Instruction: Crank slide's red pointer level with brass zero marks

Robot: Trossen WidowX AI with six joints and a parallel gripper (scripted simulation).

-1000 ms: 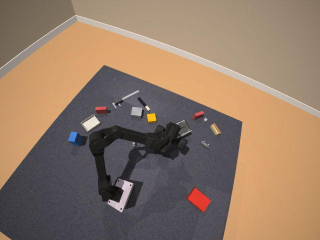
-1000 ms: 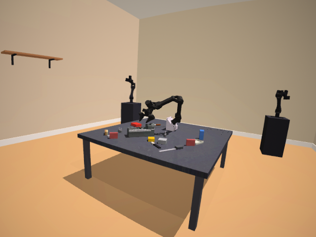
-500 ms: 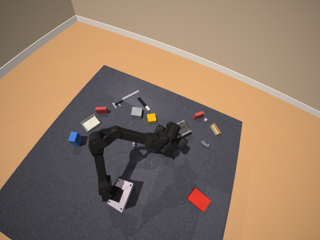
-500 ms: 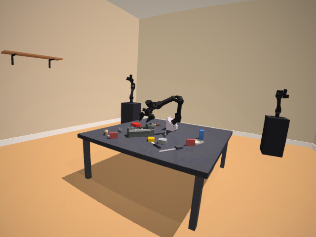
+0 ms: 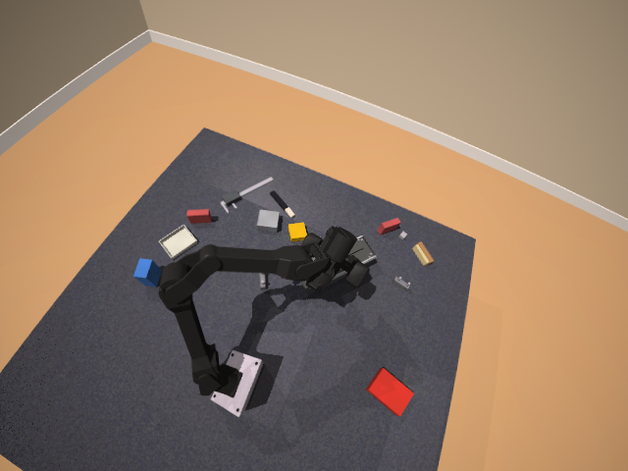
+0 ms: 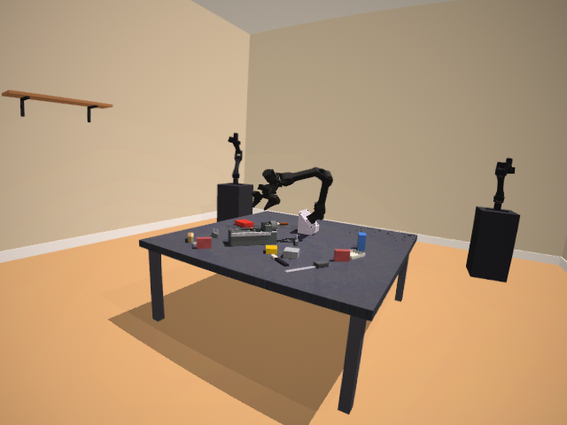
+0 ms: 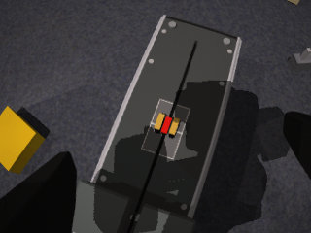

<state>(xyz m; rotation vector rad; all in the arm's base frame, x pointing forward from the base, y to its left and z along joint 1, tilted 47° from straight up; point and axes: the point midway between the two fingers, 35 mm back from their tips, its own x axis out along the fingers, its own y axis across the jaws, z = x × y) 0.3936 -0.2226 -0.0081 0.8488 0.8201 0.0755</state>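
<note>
The machine (image 5: 363, 251) (image 6: 252, 238) (image 7: 194, 70) is a long grey bed with a dark central slot. In the wrist view its red pointer (image 7: 166, 125) lies between two brass marks, a left one (image 7: 159, 121) and a right one (image 7: 174, 127), and looks about level with them. A grey housing (image 7: 101, 206) (image 6: 268, 225) stands at the crank end. The brown crank handle (image 6: 283, 223) shows in the exterior view but is outside the wrist view. My gripper (image 6: 260, 206) (image 7: 184, 143) is open and empty, above the machine and clear of the handle.
A yellow block (image 5: 297, 232) (image 6: 271, 250) (image 7: 18, 138) and a grey block (image 5: 268, 220) lie beside the machine. A small grey bracket (image 5: 402, 282) (image 7: 302, 59) lies on its other side. A red box (image 5: 391, 391) and a blue block (image 5: 147, 272) stand farther off.
</note>
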